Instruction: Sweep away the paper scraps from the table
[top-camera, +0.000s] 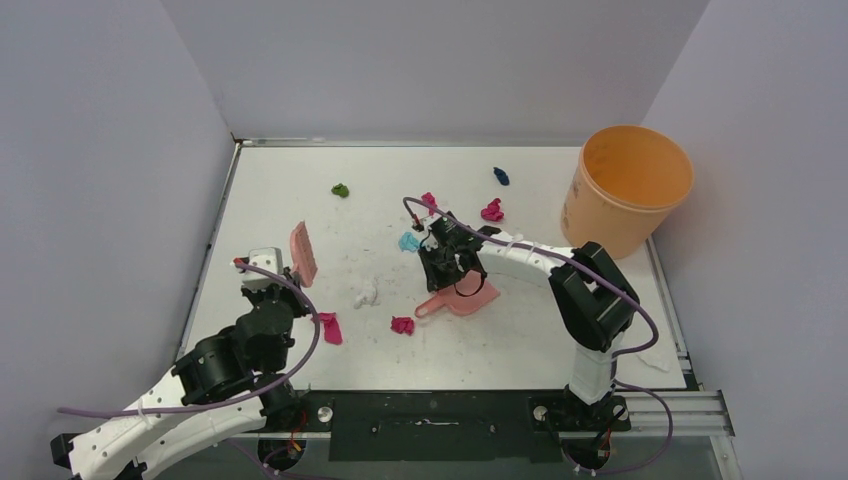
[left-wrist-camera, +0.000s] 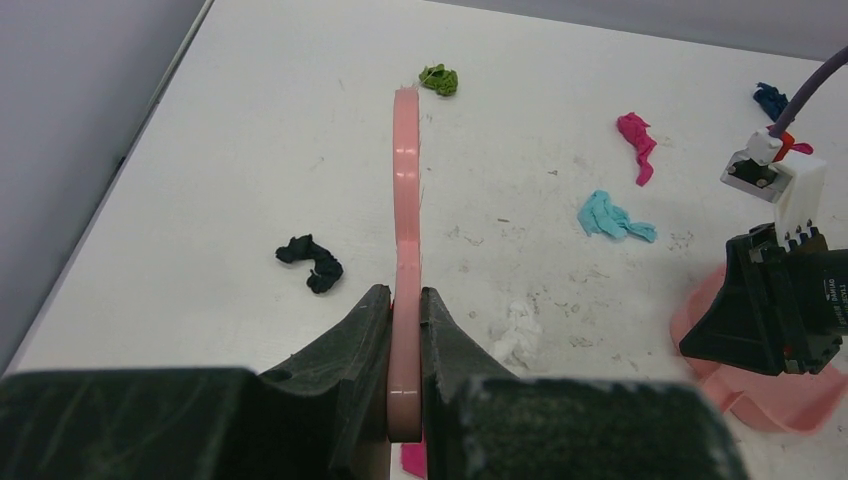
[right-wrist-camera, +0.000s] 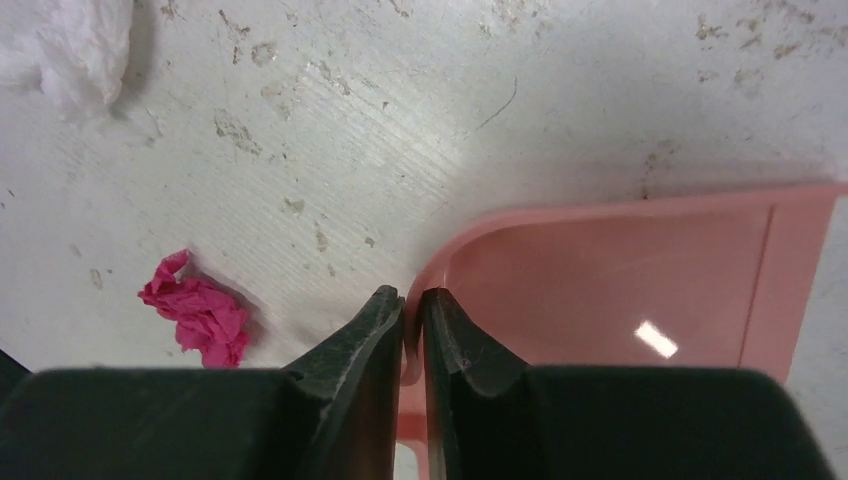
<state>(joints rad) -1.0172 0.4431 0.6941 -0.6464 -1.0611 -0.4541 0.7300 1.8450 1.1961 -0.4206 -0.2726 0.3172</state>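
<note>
**A:** Starting at the bottom of the frame, where were the tools?

**B:** At lower left of the overhead view, the left gripper (left-wrist-camera: 405, 320) had its fingers pinching the handle of the pink brush (left-wrist-camera: 405, 170). The brush stood on edge and pointed up-frame. Just right of centre, the right gripper (right-wrist-camera: 412, 305) had its fingers pressed together on the thin back wall of the pink dustpan (right-wrist-camera: 620, 280). The pan appeared to rest flat on the table (top-camera: 270, 180).

**A:** And the paper scraps (top-camera: 492, 210)?

**B:** All were on the tabletop, and none showed in the pan. Nearest was a magenta wad (top-camera: 402, 324) just left of the pan's handle, with another close to the left arm. A white wad (top-camera: 365, 295) lay a little higher, between the two tools. Further up, a cyan wad (top-camera: 409, 242) sat beside the right gripper. Toward the top edge were more magenta ones, a green wad (top-camera: 341, 190) and a dark blue wad (top-camera: 501, 176). The orange bucket (top-camera: 628, 190) stood at upper right.

**A:** How would they handle?

**B:** Light, soft and springy, I'd judge, so a hard stroke would likely flick them past the pan. They looked too small and loose to be worth pinching one by one. Herding them with the bristles in short strokes seemed better, with the pan's lip held flat so nothing slid under it.
</note>
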